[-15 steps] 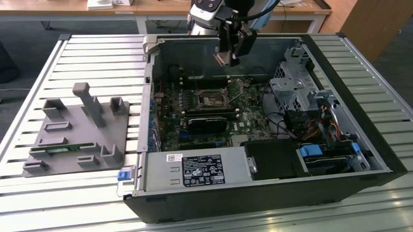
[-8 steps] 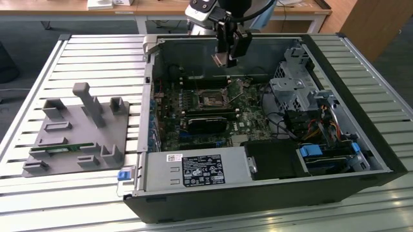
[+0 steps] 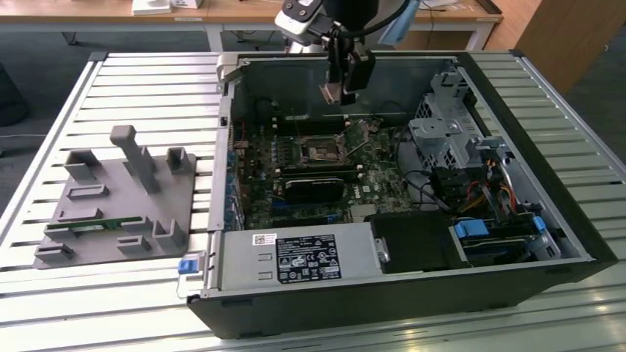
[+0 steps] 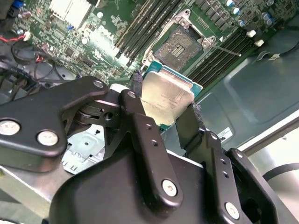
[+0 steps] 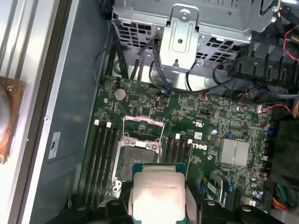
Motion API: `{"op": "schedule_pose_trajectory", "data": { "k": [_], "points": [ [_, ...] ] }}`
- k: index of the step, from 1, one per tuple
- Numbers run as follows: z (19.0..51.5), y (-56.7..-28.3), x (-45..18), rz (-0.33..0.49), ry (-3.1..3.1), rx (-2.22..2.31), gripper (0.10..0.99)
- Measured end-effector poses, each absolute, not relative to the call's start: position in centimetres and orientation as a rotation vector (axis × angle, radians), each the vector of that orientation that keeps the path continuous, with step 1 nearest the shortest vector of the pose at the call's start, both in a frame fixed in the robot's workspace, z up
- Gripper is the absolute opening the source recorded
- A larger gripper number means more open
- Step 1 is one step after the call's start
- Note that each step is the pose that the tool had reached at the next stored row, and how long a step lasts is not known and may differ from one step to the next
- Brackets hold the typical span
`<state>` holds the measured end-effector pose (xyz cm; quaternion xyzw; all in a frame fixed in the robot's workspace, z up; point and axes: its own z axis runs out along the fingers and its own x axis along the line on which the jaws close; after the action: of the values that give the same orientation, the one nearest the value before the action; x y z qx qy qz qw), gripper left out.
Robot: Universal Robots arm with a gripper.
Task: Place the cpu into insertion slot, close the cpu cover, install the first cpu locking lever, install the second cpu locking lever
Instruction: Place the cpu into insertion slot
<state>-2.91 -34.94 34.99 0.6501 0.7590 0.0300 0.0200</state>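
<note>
Pinching the cpu (image 4: 168, 93), the gripper (image 4: 166, 99) hangs — apparently clear — above the insertion slot (image 4: 180, 46).

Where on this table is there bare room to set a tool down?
Bare slatted table lies beyond the grey fixture, on the exterior view's left of the case. Inside is crowded: cables, drive cage, claw holding the cpu.

The cpu (image 5: 159, 193) over the motherboard (image 5: 205, 109)
The gripper (image 5: 160, 211) grips it near the insertion slot (image 5: 138, 156), whose cpu cover (image 5: 142, 122) stands open.
</note>
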Motion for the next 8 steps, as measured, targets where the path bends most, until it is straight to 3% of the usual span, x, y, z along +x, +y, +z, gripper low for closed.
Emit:
{"op": "schedule_pose_trajectory", "data": {
  "k": [8],
  "points": [
    [34.17, -34.65, -3.05, 0.088, 2.276, 2.100, 0.537]
  ]
}}
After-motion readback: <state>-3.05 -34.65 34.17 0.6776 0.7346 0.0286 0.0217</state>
